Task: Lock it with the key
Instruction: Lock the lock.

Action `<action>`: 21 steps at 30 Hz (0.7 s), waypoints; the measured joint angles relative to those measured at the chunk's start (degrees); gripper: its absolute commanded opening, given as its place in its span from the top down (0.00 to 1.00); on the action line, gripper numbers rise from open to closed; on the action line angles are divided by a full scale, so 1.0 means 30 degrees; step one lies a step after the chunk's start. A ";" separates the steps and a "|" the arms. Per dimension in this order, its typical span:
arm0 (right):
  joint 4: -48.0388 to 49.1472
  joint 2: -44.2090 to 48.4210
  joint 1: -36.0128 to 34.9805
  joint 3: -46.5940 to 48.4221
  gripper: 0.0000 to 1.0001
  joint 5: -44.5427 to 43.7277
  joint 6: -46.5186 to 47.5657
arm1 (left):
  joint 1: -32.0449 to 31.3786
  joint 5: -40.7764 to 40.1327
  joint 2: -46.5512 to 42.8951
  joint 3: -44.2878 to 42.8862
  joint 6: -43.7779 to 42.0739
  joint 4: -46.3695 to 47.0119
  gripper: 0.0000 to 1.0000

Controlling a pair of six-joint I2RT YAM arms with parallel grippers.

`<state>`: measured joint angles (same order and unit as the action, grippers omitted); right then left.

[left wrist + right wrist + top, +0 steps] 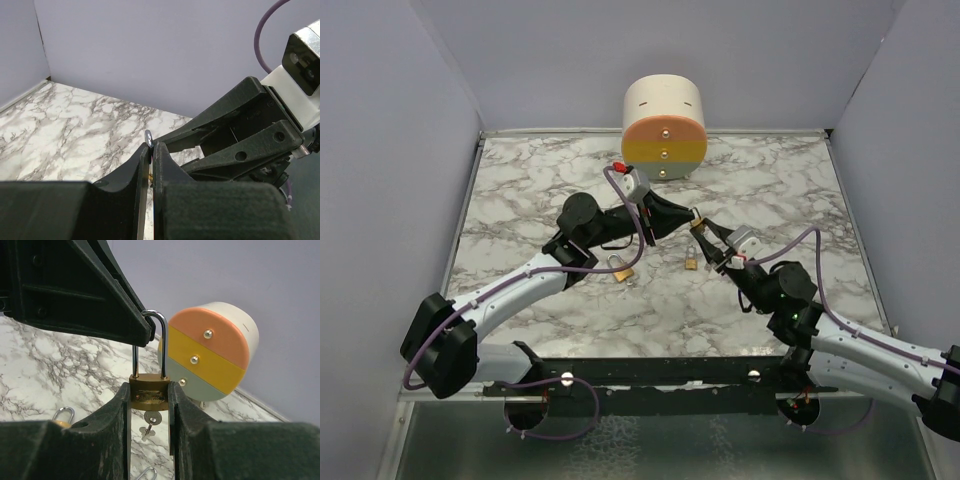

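At mid-worktop [520, 200], raised clear of the marble surface: one brass padlock [149, 396], upright, shackle [162, 340] uppermost.

Item 1, right pincer [149, 387]. It stood narrowly open and was clamped on the padlock. One finger pressed each side of the brass body, and the body filled the gap between them.

Item 2, left pincer [151, 147]. It was all but closed, its tips pinched on the top bend of the shackle. Only a sliver of bright metal showed between the tips in the left wrist view. The two pincers met nose to nose over the middle of the worktop.

Item 3, key [151, 419]. It was seated in the keyhole on the underside of the padlock and hung below the right pincer's fingers. Neither pincer touched it. Both shackle legs reached down to the body; whether they were latched could not be told.

Item 4, two loose padlocks [622, 266] [691, 263]. They lay on the worktop below the pincers, near each other and apart from the held one.

Item 5, round drum [664, 125]. Its face was banded orange, yellow and grey-green, and it stood at the far edge against the back wall.
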<state>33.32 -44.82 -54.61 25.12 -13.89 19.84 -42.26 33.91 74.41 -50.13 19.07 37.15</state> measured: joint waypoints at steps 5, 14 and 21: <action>-0.0284 -0.0087 0.0117 0.0044 0.99 -0.0095 -0.0007 | -0.0087 -0.0197 0.0335 0.0233 -0.0197 0.0459 1.00; -0.1290 -0.0175 0.0248 0.0058 0.99 -0.0787 -0.0015 | -0.0175 -0.0364 0.1311 0.0364 -0.0291 0.1107 1.00; -0.2390 -0.0175 0.0248 0.0532 0.81 -0.0648 -0.0284 | -0.0277 -0.0838 0.0670 0.0474 -0.0415 0.0641 1.00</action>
<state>26.15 -45.34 -53.87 26.72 -15.84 18.98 -43.09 31.40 76.42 -48.71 17.82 39.07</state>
